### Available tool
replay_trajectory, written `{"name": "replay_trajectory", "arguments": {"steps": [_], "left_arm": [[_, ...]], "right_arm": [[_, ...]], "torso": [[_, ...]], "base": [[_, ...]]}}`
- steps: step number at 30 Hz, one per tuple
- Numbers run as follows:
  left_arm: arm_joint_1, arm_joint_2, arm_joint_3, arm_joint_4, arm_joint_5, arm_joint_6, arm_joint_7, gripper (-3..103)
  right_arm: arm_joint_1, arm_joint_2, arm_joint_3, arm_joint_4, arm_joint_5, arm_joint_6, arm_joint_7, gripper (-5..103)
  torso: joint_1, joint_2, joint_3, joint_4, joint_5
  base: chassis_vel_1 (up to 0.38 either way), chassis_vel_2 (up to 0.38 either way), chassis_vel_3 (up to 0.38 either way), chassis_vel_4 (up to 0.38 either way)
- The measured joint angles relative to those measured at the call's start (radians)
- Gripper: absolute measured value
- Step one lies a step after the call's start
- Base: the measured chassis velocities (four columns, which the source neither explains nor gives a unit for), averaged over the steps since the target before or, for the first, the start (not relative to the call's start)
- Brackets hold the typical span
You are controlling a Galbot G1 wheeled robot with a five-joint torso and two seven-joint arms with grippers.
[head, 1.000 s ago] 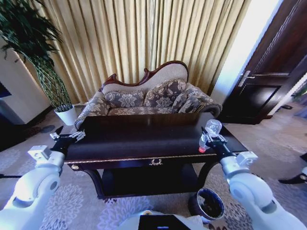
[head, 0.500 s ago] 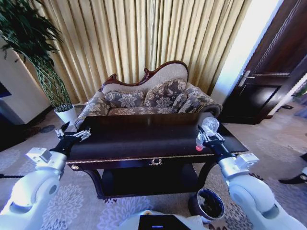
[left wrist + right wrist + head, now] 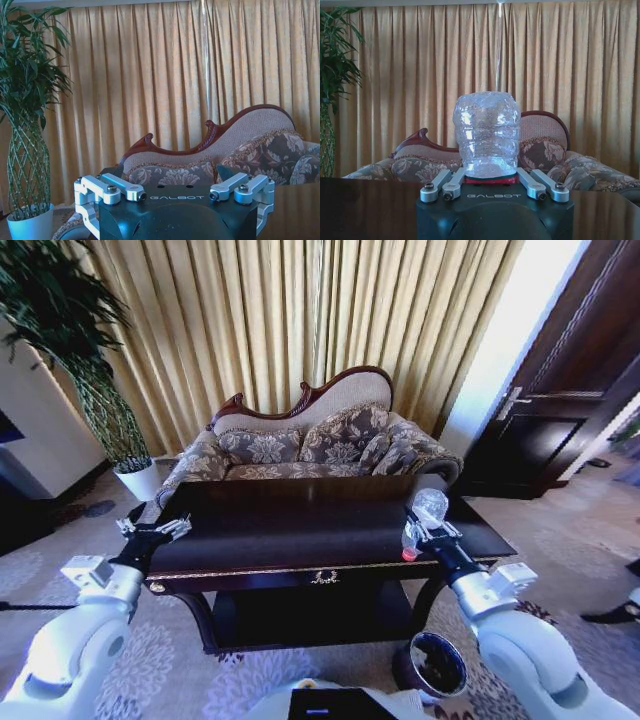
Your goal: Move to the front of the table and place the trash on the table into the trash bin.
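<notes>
the right hand (image 3: 419,530) grips the clear bottle (image 3: 425,515) above the desk's (image 3: 290,525) right end. the left hand (image 3: 150,530) hangs open, empty, over its left end.

My right arm reaches forward and up, its gripper (image 3: 418,530) raised at the end of a straight forearm, fingers (image 3: 451,183) closed in on what it carries (the grip looks snug from the wrist camera). My left arm is extended forward on the other side, at about the same height, its gripper (image 3: 152,531) empty with the fingers (image 3: 119,186) spread wide apart.
</notes>
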Motion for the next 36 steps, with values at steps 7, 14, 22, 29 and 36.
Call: {"name": "replay_trajectory", "arguments": {"steps": [7,14,22,29,36], "left_arm": [[-0.004,0.004,-0.001,0.009,0.002,0.000,0.001,100],[-0.005,-0.004,0.016,0.011,0.014,-0.001,0.004,100],[-0.011,-0.007,0.029,0.011,0.019,-0.001,0.006,100],[-0.008,-0.023,0.041,0.014,0.029,-0.002,0.008,100],[-0.002,-0.013,0.030,-0.002,0.022,-0.002,-0.013,100]], "right_arm": [[0.001,0.002,0.001,-0.006,-0.001,0.000,0.000,27],[0.000,0.006,0.005,-0.011,-0.001,0.000,0.000,27],[0.005,0.018,-0.006,-0.026,-0.005,0.002,0.000,27],[0.040,0.048,-0.041,-0.195,-0.030,0.024,-0.010,27],[0.132,0.077,-0.078,-0.564,-0.067,0.047,-0.035,27]], "torso": [[0.000,0.000,0.000,0.0000,0.0000],[0.000,0.000,0.000,0.0000,0.0001],[0.000,0.000,0.000,0.0000,-0.0001],[-0.001,0.000,0.000,0.0001,0.0000],[0.001,0.000,0.000,0.0001,0.0003]], "base": [[0.094,-0.095,-0.098,0.096],[0.166,-0.171,-0.165,0.165],[0.150,-0.155,-0.150,0.152],[0.068,-0.083,-0.088,0.082],[0.000,0.000,0.000,0.000]]}}
